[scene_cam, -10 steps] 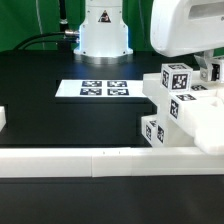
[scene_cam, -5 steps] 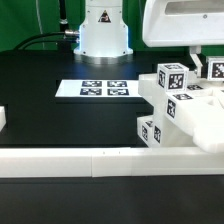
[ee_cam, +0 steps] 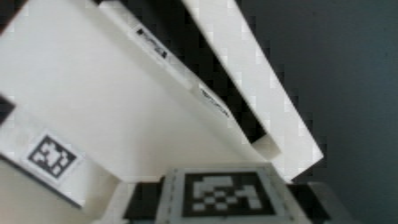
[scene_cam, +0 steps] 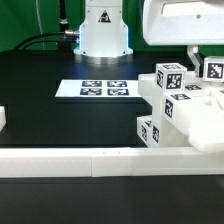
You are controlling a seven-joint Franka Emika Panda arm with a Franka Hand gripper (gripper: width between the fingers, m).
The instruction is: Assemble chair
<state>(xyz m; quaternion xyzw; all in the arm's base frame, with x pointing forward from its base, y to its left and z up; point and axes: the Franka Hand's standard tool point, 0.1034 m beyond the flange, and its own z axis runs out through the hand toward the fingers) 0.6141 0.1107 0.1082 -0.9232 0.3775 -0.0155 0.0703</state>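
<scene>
Exterior and wrist views. The chair (scene_cam: 180, 112), a cluster of white tagged blocks and slabs, stands on the black worktop (scene_cam: 50, 115) at the exterior view's right, just behind the long white border rail (scene_cam: 90, 160). The arm's white body fills the upper right corner there, and the tool (scene_cam: 200, 62) reaches down onto the uppermost parts (its fingers are mostly hidden, so I cannot tell whether they are apart or clamped). The marker board (scene_cam: 106, 89) lies flat near the robot base (scene_cam: 104, 30). The wrist view shows a white slab (ee_cam: 125, 100) and a tagged block (ee_cam: 217, 192) close under the camera.
</scene>
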